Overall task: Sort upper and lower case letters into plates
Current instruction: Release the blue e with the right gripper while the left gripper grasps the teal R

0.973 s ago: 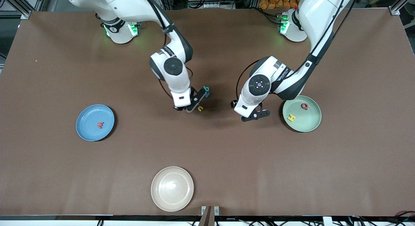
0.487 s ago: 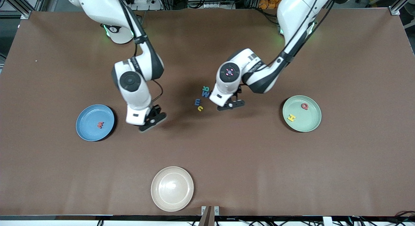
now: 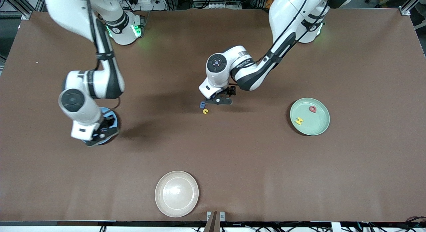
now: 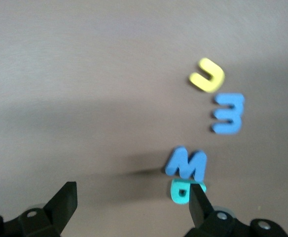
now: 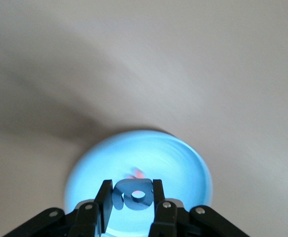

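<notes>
**Blue letter over the blue plate**

The right tool (image 5: 130, 197) hangs over the round blue plastic plate (image 5: 183, 163), clamped on a small dark-blue foam letter (image 5: 132, 195). The left tool (image 4: 131, 205), fingers apart, hovers over the loose foam letters (image 4: 186, 164) at mid-surface, directly below it.

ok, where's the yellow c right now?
Front view: the yellow c lies mid-table, close to the blue m just farther back, with the open left gripper hovering beside them.
</notes>
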`<act>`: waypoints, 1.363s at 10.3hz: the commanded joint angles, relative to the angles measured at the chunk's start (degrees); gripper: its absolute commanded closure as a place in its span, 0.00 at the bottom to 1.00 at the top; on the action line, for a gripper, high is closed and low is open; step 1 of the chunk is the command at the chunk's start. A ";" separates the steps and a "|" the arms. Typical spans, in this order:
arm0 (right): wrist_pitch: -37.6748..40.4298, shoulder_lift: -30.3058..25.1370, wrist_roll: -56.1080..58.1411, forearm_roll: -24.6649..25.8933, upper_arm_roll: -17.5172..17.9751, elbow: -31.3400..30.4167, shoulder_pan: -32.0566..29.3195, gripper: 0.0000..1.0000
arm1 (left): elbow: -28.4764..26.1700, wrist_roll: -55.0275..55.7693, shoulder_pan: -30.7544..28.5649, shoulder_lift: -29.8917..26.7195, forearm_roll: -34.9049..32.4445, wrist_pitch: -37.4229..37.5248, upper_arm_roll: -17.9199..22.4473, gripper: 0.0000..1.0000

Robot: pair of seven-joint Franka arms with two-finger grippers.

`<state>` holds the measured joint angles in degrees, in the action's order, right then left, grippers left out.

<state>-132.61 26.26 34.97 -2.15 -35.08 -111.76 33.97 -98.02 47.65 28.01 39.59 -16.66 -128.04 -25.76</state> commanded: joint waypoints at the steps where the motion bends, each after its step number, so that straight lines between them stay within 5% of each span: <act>1: -0.37 0.63 4.31 0.13 0.54 -0.74 -4.51 1.00 | 1.69 -9.12 2.83 0.75 -1.45 -0.11 0.45 0.00; 2: -0.02 0.73 4.23 -0.05 0.54 -0.83 -4.87 0.99 | 1.70 -12.03 3.19 1.44 -1.80 -0.11 0.45 0.00; 4: -0.02 0.99 3.88 -0.66 0.71 -0.57 -6.02 0.01 | 7.02 -12.59 6.42 5.21 -2.59 -0.11 0.79 0.00; 7: -0.02 1.08 3.79 -0.67 0.80 -0.39 -5.49 0.00 | 9.26 -6.98 11.18 7.60 -2.59 -0.11 5.80 0.00; 11: -0.02 1.17 4.14 -0.67 1.50 -0.48 -5.32 0.00 | 8.38 -5.13 11.27 7.69 -2.33 2.42 6.42 0.00; 14: 0.07 1.17 4.14 -0.58 1.59 -0.48 -5.14 0.00 | 8.38 -3.10 11.62 7.43 -1.98 5.08 6.42 0.34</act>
<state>-132.64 27.46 38.90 -2.26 -33.51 -112.26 28.78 -90.14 42.10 38.82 46.91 -17.35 -124.97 -19.68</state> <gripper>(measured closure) 0.000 0.110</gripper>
